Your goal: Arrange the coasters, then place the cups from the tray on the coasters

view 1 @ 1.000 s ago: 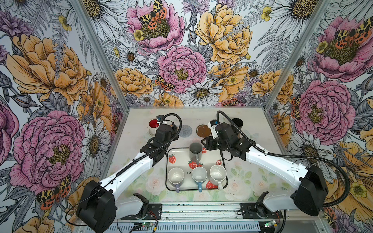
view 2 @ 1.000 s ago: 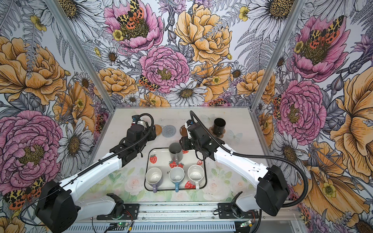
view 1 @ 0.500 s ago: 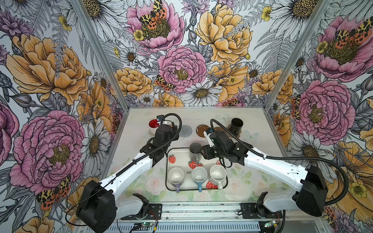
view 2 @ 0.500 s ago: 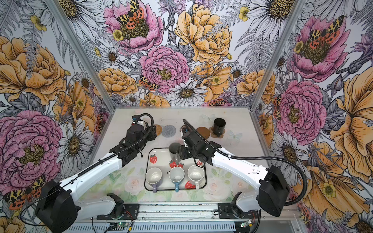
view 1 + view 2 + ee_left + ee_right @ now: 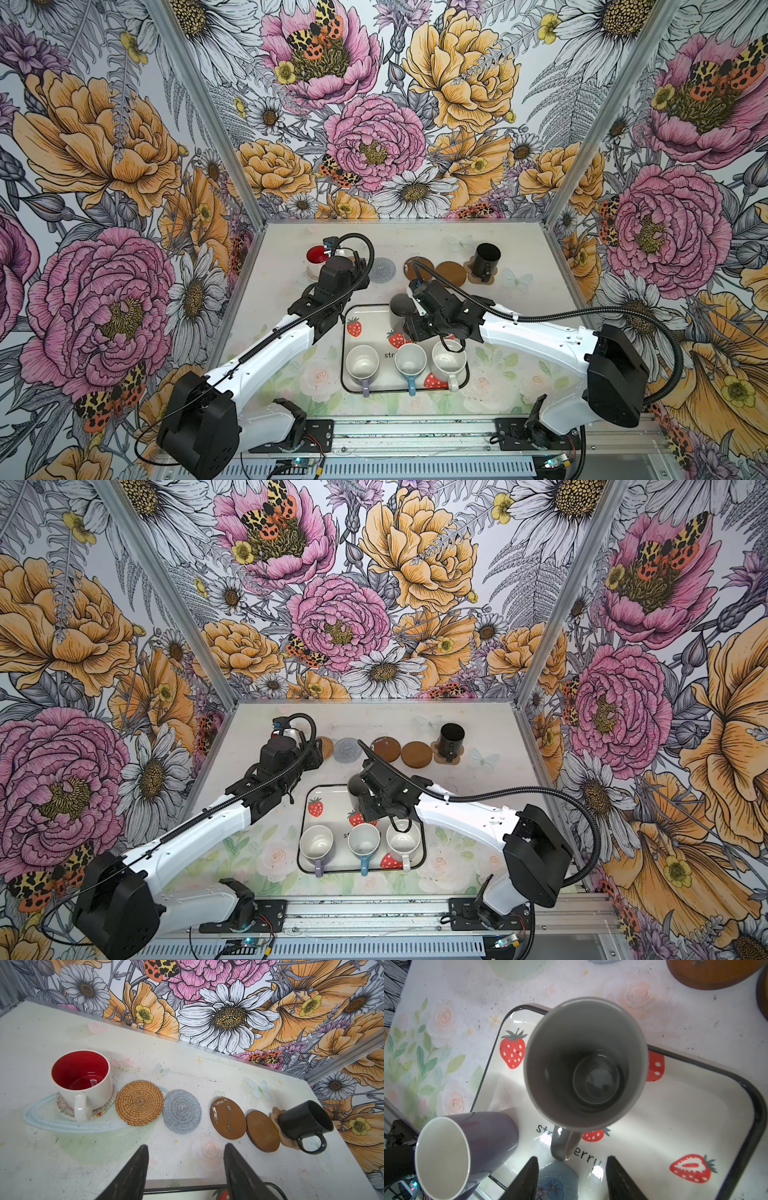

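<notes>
Both top views hide my jaws. Wrist views: my right gripper (image 5: 572,1160) gapes empty at the grey mug (image 5: 583,1053) handle; my left gripper (image 5: 186,1147) gapes empty above the surface (image 5: 62,1157).

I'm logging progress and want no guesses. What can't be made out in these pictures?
- Handle of the grey mug: both top views, hidden under the right arm.
- Coaster beneath the red-lined mug: left wrist view, mostly covered by it.
- Paw coaster: left wrist view, mostly under the black mug.
- Tray lettering: right wrist view, middle covered by the grey mug.
</notes>
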{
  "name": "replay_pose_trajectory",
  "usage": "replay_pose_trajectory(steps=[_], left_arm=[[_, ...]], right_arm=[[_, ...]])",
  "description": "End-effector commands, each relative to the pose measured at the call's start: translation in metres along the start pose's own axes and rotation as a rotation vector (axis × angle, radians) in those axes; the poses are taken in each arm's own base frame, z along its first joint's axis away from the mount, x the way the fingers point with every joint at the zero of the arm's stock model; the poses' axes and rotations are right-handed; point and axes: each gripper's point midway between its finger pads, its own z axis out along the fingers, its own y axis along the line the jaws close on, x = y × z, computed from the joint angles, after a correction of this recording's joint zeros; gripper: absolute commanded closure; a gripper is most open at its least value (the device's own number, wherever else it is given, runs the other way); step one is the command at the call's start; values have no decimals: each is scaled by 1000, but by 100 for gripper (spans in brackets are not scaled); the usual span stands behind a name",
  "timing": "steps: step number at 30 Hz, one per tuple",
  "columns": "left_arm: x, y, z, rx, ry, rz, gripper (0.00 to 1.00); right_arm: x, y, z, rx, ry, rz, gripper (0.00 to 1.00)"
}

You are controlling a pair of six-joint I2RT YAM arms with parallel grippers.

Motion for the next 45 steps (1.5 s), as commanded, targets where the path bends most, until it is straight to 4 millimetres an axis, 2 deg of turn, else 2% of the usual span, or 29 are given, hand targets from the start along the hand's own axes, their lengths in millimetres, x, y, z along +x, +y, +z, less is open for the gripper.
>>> replay_pose_trajectory(steps=[1, 9, 27, 45], left_arm=[[-2, 1, -2, 11, -8, 15, 40], [-2, 5, -1, 3, -7, 12, 40], [4, 5, 8, 14, 21, 12, 40], [5, 4, 9, 30, 28, 5, 40]], right_arm=[[-8, 8, 2, -8, -6, 0, 45], [-13, 11, 11, 0, 4, -8, 46], [-15, 16, 22, -10, 29, -24, 58], [-13, 12, 38, 5, 64, -23, 59]])
